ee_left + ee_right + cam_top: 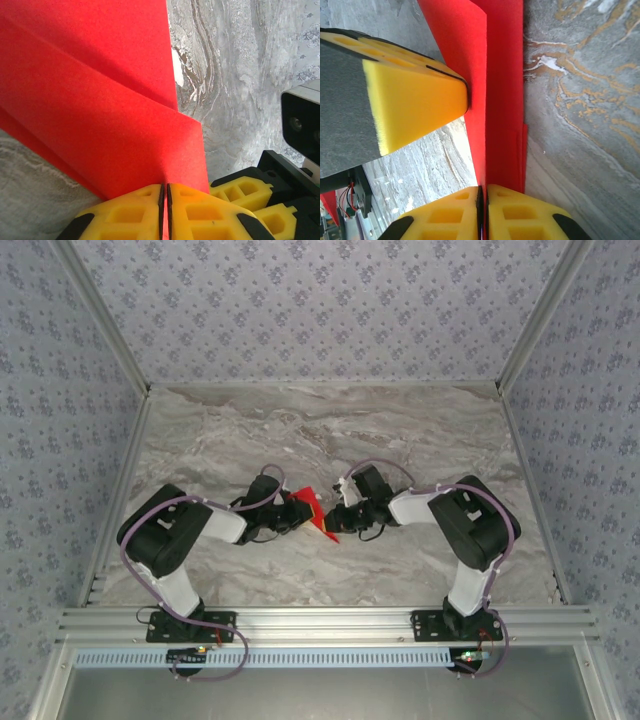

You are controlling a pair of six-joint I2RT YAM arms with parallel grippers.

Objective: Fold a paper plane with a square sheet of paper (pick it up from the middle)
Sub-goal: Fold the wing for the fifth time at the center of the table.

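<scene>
One red sheet [310, 508] clamped by left pincer [165, 189], right pincer [481, 190].

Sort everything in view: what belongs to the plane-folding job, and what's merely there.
Belongs to the job:
red paper, creased into layers
left gripper, shut on it
right gripper, shut on it

Merely there:
marble table
patterned walls
aluminium rail at the near edge

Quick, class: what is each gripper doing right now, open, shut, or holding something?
Left gripper: shut on the red paper.
Right gripper: shut on the same red paper.
</scene>
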